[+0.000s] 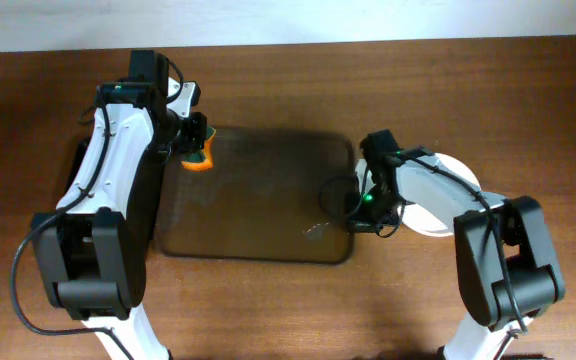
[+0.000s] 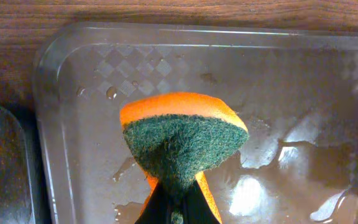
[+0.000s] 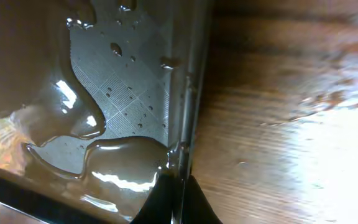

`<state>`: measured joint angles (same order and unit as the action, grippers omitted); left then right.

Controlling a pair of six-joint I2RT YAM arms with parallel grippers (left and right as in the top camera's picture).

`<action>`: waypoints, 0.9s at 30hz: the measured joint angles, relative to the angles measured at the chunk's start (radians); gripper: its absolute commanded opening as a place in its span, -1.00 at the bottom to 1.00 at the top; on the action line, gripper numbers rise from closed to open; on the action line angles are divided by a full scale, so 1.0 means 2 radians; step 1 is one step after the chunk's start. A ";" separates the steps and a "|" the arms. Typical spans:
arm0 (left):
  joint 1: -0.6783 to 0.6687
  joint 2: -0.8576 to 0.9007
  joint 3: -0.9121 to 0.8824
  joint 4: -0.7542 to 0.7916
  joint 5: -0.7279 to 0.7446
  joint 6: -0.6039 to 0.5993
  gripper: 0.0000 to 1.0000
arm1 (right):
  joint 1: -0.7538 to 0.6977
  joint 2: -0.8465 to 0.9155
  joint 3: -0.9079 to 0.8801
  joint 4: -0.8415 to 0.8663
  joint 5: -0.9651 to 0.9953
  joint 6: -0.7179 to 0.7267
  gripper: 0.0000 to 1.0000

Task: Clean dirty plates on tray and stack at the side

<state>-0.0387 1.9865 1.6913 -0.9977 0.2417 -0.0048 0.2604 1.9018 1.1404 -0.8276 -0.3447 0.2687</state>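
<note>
The smoky brown-grey tray [image 1: 258,205] lies in the middle of the table, wet, with no plate on it. My left gripper [image 1: 194,148] is shut on an orange sponge with a green scouring face [image 1: 202,161], held over the tray's far left corner. In the left wrist view the sponge [image 2: 182,127] sticks up from the jaws [image 2: 176,211] above the tray [image 2: 92,81]. My right gripper [image 1: 354,207] is shut on the tray's right rim [image 3: 188,93], fingers [image 3: 178,200] either side of it. White plates [image 1: 450,167] sit on the table to the right of the tray, mostly hidden under my right arm.
Puddles and drops of water [image 3: 120,165] lie on the tray floor. A darker, narrower black tray [image 2: 2,162] lies left of the tray, under my left arm. Bare wooden table [image 1: 268,310] surrounds everything.
</note>
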 measured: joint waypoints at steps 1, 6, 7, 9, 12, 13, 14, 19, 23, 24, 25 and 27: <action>0.000 0.000 0.000 0.000 0.000 0.000 -1.00 | -0.010 0.000 0.000 0.002 -0.001 -0.008 -0.92; 0.000 0.000 0.000 0.000 0.000 0.000 -1.00 | -0.048 0.000 0.000 0.011 -0.006 -0.043 -0.92; 0.000 0.000 0.000 0.001 0.000 0.000 -1.00 | -0.051 0.000 0.000 0.012 -0.006 -0.049 -0.92; 0.000 0.000 0.000 0.007 0.000 0.000 -1.00 | -0.052 0.000 0.000 0.016 -0.006 -0.056 -0.92; 0.000 0.000 0.000 0.008 0.000 0.000 -1.00 | -0.052 0.000 0.000 0.037 -0.003 -0.061 0.39; 0.000 0.000 0.000 0.009 0.000 0.000 -1.00 | -0.052 0.000 0.000 0.043 0.004 -0.062 0.56; 0.000 0.000 0.000 0.009 -0.006 0.000 -1.00 | -0.054 -0.002 0.006 0.035 0.001 -0.067 0.65; 0.055 -0.006 0.014 -0.065 -0.043 0.000 -1.00 | -0.055 -0.007 0.090 -0.053 0.021 -0.085 0.74; 0.126 -0.028 0.012 -0.088 -0.107 -0.007 -1.00 | -0.055 -0.029 0.159 -0.089 0.024 -0.097 0.75; 0.141 -0.030 -0.006 -0.067 -0.117 -0.015 -0.77 | -0.055 -0.030 0.162 -0.092 0.024 -0.099 0.75; 0.154 -0.031 -0.032 -0.040 -0.124 -0.023 0.26 | -0.055 -0.030 0.162 -0.096 0.024 -0.100 0.75; 0.163 -0.032 -0.088 0.030 -0.130 -0.029 0.99 | -0.055 -0.030 0.162 -0.097 0.024 -0.101 0.75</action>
<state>0.2867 1.9217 1.5158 -0.9371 -0.0177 -0.0620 0.1501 1.8427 1.4643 -1.0206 -0.2962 0.0669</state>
